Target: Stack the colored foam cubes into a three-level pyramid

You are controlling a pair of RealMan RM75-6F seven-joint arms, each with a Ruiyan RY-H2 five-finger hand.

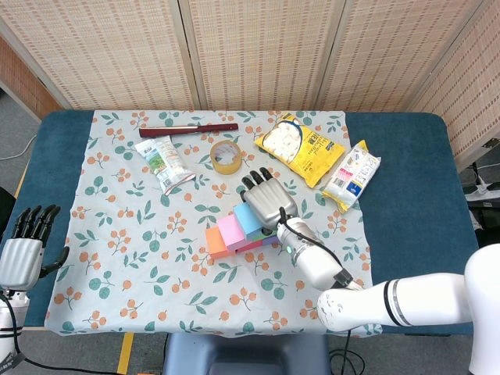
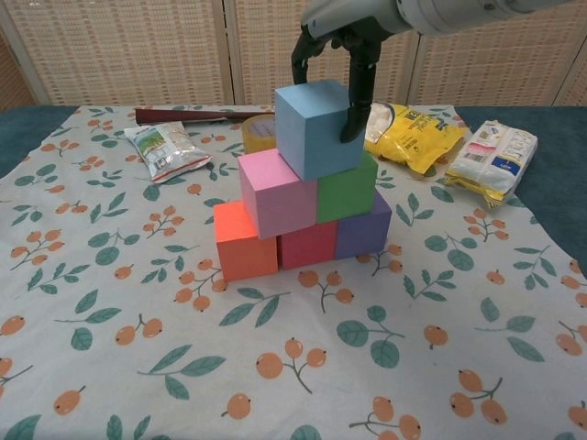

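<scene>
A pyramid stands mid-cloth. In the chest view its base is an orange cube (image 2: 244, 240), a red cube (image 2: 307, 246) and a purple cube (image 2: 364, 229). A pink cube (image 2: 275, 192) and a green cube (image 2: 347, 188) sit on them. On top rests a light blue cube (image 2: 316, 128), turned slightly askew. My right hand (image 2: 339, 37) reaches down from above and grips it, with fingers (image 2: 356, 92) on its right face and behind it. From the head camera, that right hand (image 1: 269, 199) covers part of the blue cube (image 1: 248, 219). My left hand (image 1: 23, 246) hangs empty off the table's left edge, fingers apart.
Behind the pyramid lie a tape roll (image 1: 226, 156), a red-handled knife (image 1: 187, 129) and a green-white snack packet (image 1: 164, 162). A yellow bag (image 1: 303, 148) and a white packet (image 1: 351, 176) lie at the back right. The floral cloth (image 2: 138, 348) is bare in front.
</scene>
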